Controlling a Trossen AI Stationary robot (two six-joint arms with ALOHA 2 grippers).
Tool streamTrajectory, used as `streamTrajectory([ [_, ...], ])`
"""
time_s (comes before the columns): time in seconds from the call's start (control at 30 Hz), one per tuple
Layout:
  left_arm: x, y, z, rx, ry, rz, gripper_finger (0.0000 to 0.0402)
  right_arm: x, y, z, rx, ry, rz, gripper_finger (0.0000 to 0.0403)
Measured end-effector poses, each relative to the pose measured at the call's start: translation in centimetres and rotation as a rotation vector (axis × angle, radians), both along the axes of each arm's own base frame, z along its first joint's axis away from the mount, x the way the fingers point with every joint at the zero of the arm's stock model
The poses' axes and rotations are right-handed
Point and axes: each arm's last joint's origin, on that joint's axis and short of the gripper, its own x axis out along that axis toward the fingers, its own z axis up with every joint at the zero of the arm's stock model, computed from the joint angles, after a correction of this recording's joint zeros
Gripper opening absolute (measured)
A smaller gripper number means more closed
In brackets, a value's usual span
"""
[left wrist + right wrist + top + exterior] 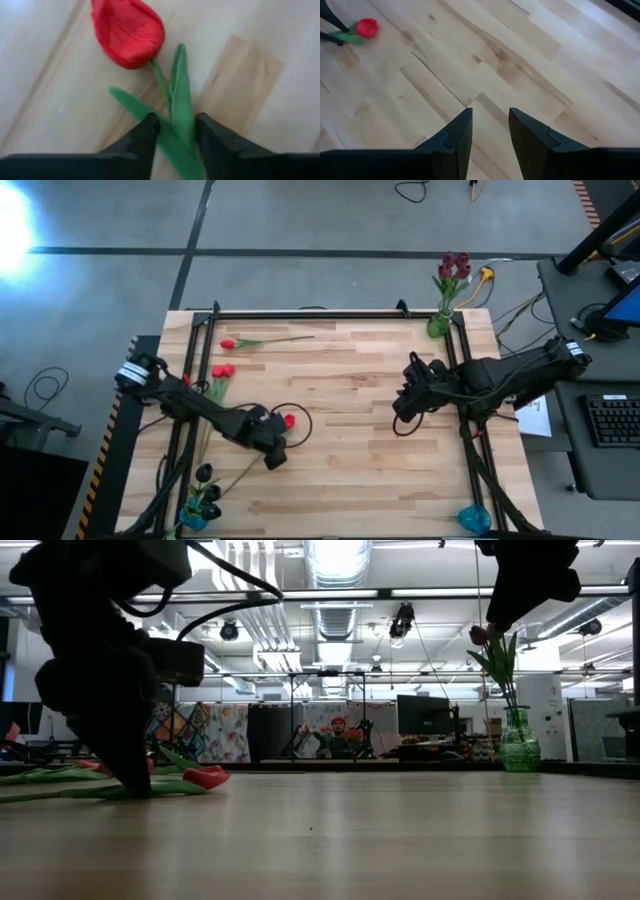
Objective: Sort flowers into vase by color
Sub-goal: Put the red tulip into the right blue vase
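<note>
Two dark arms work over a pale wooden table point(350, 410) strewn with tulip-like flowers. At lower left, the left gripper point(172, 131) is down on the boards, its fingers point(144, 135) just closing around the green stem and leaves of a bright red flower point(129, 31), whose head lies on the wood just ahead of the tips. From above, that red head point(289, 420) shows beside the gripper. One more red flower point(228, 343) lies alone near the table's far left edge, and a pair of red heads point(221, 371) rests close by the left arm. Near-black flowers point(205, 492) stand in a blue vase point(192, 520) at the near left corner; dark maroon ones point(455, 268) fill a green glass vase point(439, 326) at the far right corner. A second blue vase point(474, 520) at the near right corner appears empty, though the angle is poor. The right gripper point(490, 122) hangs above bare boards at centre right, fingers slightly parted and holding nothing.
</note>
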Motion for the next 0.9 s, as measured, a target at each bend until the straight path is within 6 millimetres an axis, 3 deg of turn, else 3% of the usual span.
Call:
streamTrajectory([
  [0.17, 0.8, 0.8, 0.4, -0.005, -0.012, 0.053, 0.0013, -0.4, 0.0, 0.8, 0.012, -0.039, 0.004, 0.0110],
  [0.27, 1.6, 1.8, 1.3, -0.023, -0.056, 0.058, 0.0010, -0.6, 0.1, 1.5, 0.008, -0.057, 0.030, 0.0103],
  [0.4, 4.1, 4.2, 3.6, -0.002, -0.177, 0.077, 0.0002, -0.7, 0.1, 1.8, 0.020, -0.076, 0.015, 0.0095],
  [0.6, 9.3, 7.7, 6.4, 0.000, -0.410, 0.137, 0.0000, -0.8, 0.4, 0.2, 0.121, -0.038, -0.074, 0.0085],
  [0.77, 13.5, 9.3, 5.5, -0.225, -0.623, 0.233, 0.0000, -1.1, 1.4, -2.1, 0.249, 0.042, -0.130, 0.0076],
  [0.9, 15.6, 9.3, 2.6, -0.379, -0.672, 0.364, 0.0000, -1.4, 2.5, -3.3, 0.282, 0.044, -0.135, 0.0072],
])
